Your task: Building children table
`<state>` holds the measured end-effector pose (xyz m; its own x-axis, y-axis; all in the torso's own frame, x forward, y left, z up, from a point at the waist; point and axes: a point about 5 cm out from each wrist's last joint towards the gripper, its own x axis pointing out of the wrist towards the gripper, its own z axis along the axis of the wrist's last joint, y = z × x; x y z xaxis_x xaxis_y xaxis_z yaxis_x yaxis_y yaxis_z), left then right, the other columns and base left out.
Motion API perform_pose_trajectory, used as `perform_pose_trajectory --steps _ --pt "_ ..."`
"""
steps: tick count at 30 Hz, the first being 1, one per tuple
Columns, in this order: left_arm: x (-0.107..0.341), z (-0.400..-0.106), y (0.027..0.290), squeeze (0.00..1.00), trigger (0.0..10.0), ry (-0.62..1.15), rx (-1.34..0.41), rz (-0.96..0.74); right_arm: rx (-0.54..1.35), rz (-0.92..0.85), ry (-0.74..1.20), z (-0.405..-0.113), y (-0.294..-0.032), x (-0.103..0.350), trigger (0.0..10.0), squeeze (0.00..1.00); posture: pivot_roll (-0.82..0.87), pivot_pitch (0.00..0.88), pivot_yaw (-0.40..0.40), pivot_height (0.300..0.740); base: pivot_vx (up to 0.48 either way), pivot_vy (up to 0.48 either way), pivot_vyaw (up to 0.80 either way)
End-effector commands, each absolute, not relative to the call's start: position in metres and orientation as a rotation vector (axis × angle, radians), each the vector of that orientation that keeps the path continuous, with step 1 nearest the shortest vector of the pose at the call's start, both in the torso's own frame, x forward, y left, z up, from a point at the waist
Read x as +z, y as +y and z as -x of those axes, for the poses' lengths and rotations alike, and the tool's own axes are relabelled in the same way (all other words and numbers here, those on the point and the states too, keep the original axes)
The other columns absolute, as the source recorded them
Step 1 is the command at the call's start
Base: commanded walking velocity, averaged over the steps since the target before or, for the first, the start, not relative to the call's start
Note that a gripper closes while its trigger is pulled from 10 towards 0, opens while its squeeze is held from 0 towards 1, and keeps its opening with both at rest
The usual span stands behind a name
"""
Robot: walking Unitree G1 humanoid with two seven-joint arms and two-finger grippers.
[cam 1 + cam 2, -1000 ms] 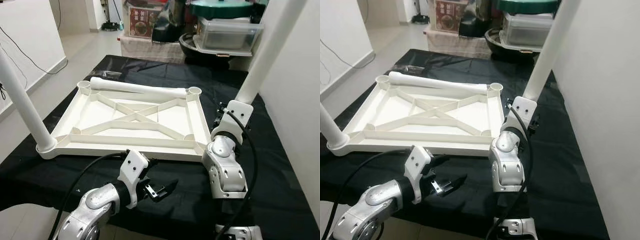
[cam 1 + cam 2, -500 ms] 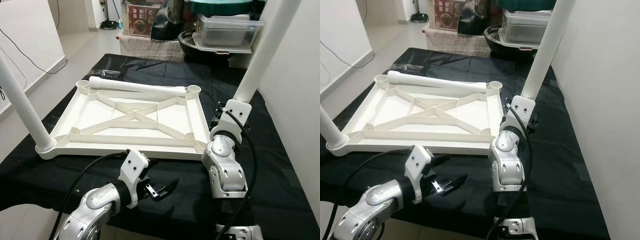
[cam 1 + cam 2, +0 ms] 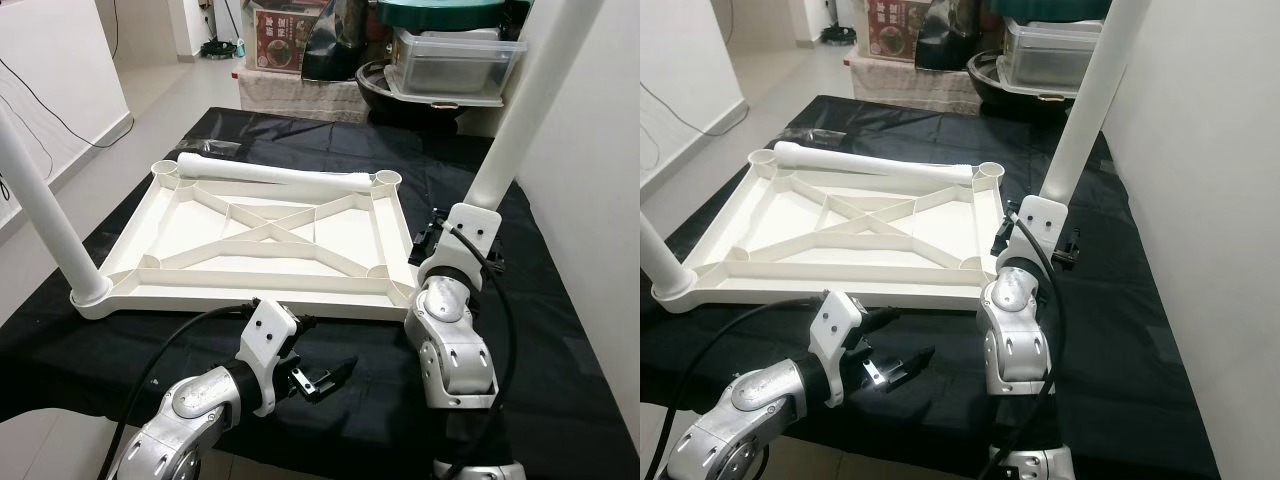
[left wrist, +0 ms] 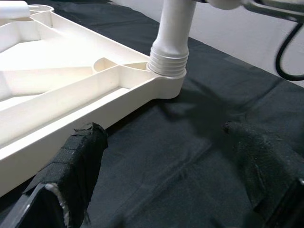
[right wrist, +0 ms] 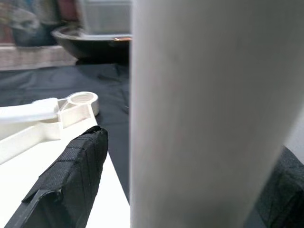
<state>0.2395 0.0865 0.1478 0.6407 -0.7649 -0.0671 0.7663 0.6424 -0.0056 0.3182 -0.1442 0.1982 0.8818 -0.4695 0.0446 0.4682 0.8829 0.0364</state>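
The white table top (image 3: 250,300) lies upside down on a black cloth (image 3: 540,330). One white leg (image 3: 45,205) stands upright in its near left corner. A second leg (image 3: 525,100) rises slanted from the near right corner socket (image 4: 168,61), and my right gripper (image 5: 190,149) is shut on it just above the top. A third leg (image 3: 275,178) lies loose along the far edge. My left gripper (image 3: 325,350) hovers open over the cloth in front of the top's near rim, holding nothing.
Behind the cloth stand a clear plastic box (image 3: 455,65), a dark bowl (image 3: 400,95) and a red carton (image 3: 280,40). A white wall (image 3: 600,200) runs close on the right. Bare floor (image 3: 150,110) and a cable lie to the left.
My right wrist has shifted slightly on the slanted leg, and the leg leans a little differently. The left gripper has stayed in place.
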Motion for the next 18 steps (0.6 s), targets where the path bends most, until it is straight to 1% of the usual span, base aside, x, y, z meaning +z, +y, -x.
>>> perform_pose_trajectory --steps 1,5,7,16,18 --pt "0.144 -0.239 0.087 0.0 10.0 0.076 -0.868 -0.027 -0.476 -0.026 -0.042 -0.316 -0.145 0.197 10.0 0.0 0.1 0.034 -0.077 0.74 0.0 0.0 0.0" --pt "0.144 -0.24 0.087 0.0 10.0 0.076 -0.867 -0.027 -0.452 -0.024 -0.038 -0.313 -0.146 0.196 10.0 0.0 0.09 0.029 -0.075 0.74 0.0 0.0 0.0" --pt "0.144 -0.24 0.087 0.0 10.0 0.074 -0.869 -0.025 -0.405 -0.031 -0.019 -0.308 -0.146 0.192 10.0 0.0 0.09 0.025 -0.073 0.74 0.0 0.0 0.0" --pt "0.145 -0.242 0.086 0.0 10.0 0.067 -0.87 -0.024 -0.366 -0.041 -0.005 -0.302 -0.147 0.189 10.0 0.0 0.09 0.02 -0.072 0.74 0.0 0.0 0.0" --pt "0.145 -0.243 0.086 0.0 10.0 0.064 -0.87 -0.023 -0.328 -0.052 0.006 -0.298 -0.147 0.186 10.0 0.0 0.09 0.013 -0.07 0.74 0.0 0.0 0.0"
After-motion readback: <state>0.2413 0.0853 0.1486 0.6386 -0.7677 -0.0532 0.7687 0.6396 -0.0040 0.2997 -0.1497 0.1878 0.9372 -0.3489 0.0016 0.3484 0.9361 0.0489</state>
